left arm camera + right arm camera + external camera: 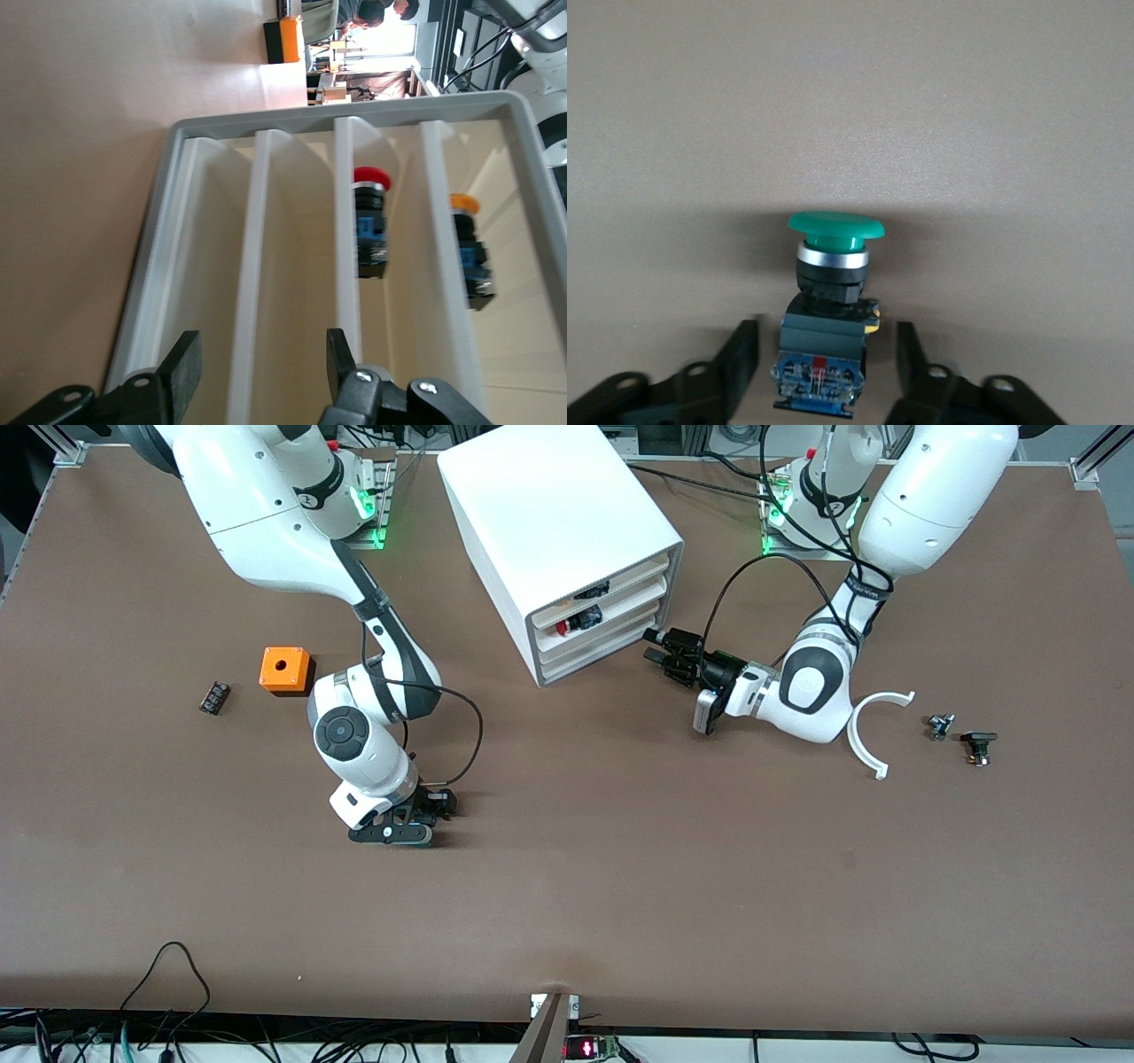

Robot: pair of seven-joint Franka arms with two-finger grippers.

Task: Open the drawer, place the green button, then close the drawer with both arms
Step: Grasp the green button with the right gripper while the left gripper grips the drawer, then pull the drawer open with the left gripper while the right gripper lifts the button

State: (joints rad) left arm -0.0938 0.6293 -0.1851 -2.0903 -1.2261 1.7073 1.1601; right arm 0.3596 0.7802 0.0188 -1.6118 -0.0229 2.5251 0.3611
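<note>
The green-capped button lies on its side on the brown table, its black-blue body between my right gripper's fingers. My right gripper is open, with a gap on each side of the body; it is low on the table nearer the front camera than the cabinet, and hides the button there. The white cabinet stands at the table's middle. Its bottom drawer is pushed in. My left gripper is open and empty, right at the cabinet's front by the lower drawers, its fingers spread.
A red-capped button and a yellow-capped one lie in the upper drawers. An orange box and a small black block lie toward the right arm's end. A white curved piece and small parts lie toward the left arm's end.
</note>
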